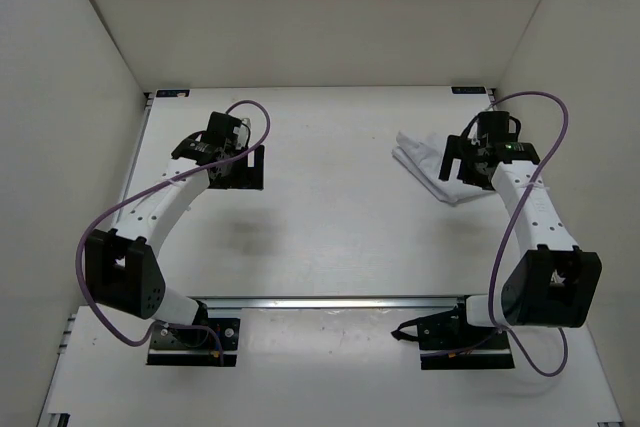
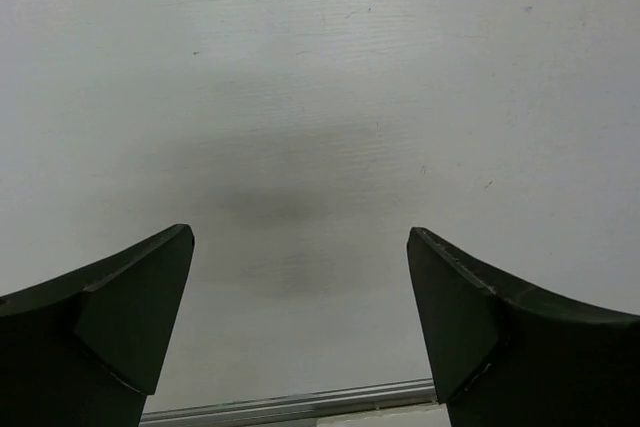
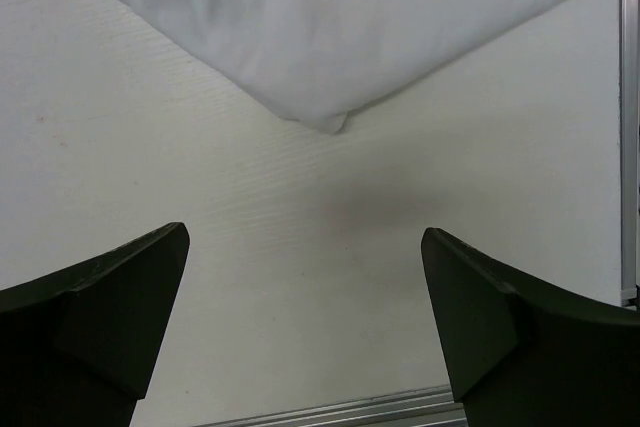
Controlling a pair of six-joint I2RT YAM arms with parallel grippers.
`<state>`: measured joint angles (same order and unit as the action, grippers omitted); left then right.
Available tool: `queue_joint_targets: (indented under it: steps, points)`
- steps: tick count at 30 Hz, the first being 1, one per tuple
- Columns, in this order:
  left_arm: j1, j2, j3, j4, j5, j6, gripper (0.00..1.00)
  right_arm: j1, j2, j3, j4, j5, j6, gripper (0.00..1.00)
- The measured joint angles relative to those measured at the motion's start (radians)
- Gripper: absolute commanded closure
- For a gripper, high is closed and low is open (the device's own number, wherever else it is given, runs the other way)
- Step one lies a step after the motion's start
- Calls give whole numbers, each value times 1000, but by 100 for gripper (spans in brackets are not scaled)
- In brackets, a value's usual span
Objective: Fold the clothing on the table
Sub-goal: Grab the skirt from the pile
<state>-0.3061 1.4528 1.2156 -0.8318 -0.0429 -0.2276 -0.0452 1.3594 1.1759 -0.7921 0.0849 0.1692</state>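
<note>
The white garment (image 1: 425,162) lies loosely layered just beyond the right gripper (image 3: 305,237). That and the left gripper (image 2: 300,237) gape empty. Neat folding seems still to do.

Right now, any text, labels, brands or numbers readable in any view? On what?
No readable text in any view.
clothing: plain white, no print or tag showing.
table: bare white, no markings.
left gripper and right gripper: plain dark fingers, no labels.
arm bases: black plates, too small to tell whether they carry any lettering.
</note>
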Motion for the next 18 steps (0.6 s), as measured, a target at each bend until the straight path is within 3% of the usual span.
queue_joint_targets:
  steps: [10,18]
  points:
    - [-20,-48,-12,13,-32,1,1,-163,84,48,23,43,11,1]
    - [-20,-114,-79,59,-19,-2,2,-181,137,44,48,131,94,1]
